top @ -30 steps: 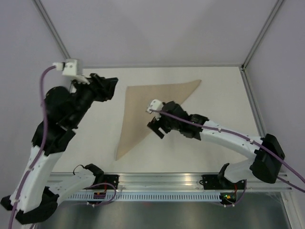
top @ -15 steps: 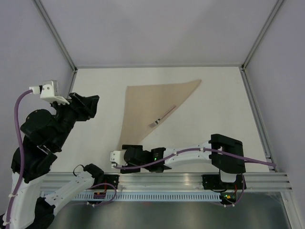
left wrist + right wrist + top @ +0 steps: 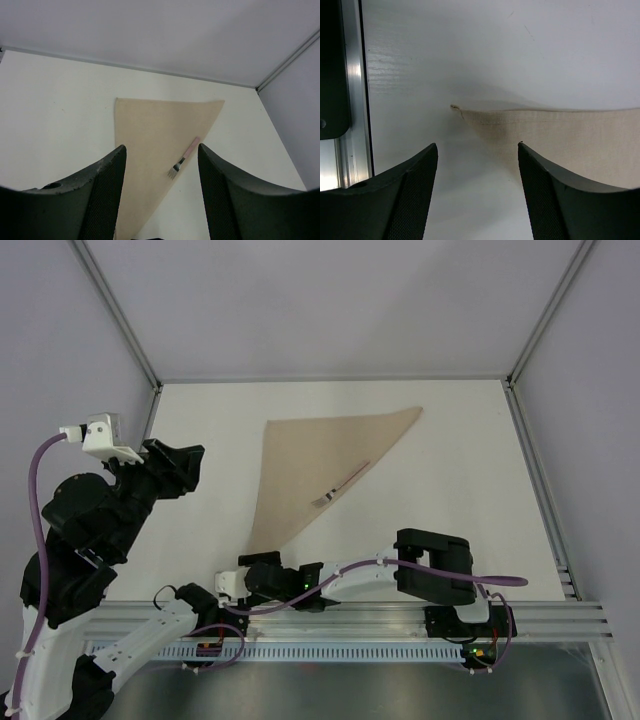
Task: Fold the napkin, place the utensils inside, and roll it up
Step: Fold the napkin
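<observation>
The napkin [image 3: 310, 465] lies folded into a triangle on the tabletop [image 3: 460, 440], a fork [image 3: 340, 485] resting along its right edge (the only utensil in sight). Rolling is not yet begun. The right hand [image 3: 477, 150] sits low at the napkin's near corner, open and empty. The left hand [image 3: 161, 150] hovers well apart, likewise open and empty.

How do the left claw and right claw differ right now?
The left claw hangs high at the left of the table; the right claw sits low near the front edge. The left claw faces the whole napkin and fork from afar; the right claw is right at the napkin's near corner. Both are open and empty.
</observation>
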`<state>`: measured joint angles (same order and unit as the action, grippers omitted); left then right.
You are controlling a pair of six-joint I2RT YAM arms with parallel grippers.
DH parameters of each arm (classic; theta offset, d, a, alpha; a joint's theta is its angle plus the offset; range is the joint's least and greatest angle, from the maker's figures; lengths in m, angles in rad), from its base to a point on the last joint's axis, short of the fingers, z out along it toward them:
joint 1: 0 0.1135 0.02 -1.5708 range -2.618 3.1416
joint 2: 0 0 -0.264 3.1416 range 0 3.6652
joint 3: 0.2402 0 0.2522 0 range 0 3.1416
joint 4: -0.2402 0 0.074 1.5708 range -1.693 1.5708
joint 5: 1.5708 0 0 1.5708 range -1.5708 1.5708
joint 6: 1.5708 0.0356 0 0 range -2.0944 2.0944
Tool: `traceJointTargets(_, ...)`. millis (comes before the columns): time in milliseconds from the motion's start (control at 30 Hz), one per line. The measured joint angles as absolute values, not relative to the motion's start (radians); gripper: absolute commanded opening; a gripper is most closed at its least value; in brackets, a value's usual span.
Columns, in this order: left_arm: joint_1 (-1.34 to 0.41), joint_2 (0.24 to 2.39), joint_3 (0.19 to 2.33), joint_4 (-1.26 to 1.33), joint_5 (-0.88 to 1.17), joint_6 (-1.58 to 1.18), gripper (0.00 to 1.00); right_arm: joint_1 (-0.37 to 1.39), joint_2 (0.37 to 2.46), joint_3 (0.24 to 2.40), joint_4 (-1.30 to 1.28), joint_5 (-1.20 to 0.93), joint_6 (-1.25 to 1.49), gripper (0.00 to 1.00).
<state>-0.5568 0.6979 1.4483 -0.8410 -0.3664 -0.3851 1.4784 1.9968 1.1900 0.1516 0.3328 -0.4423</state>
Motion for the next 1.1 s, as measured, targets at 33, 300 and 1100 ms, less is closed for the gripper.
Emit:
traceJointTargets(33, -0.557, 0.698, 1.448, -0.843, -0.366, -0.385, 0.64, 1.479, 2.004, 1.19, 0.162, 0.335, -0.447, 0.71)
traceJointTargets(300, -0.557, 0.698, 1.448, -0.862, -0.368, -0.384, 0.64, 1.489, 2.057, 1.197, 0.237, 0.352, -0.476, 0.69)
traceJointTargets(1100, -0.557, 0.697, 1.432, -0.867, -0.367, -0.384, 0.65, 1.481, 2.107, 1.22, 0.27, 0.378, -0.482, 0.28)
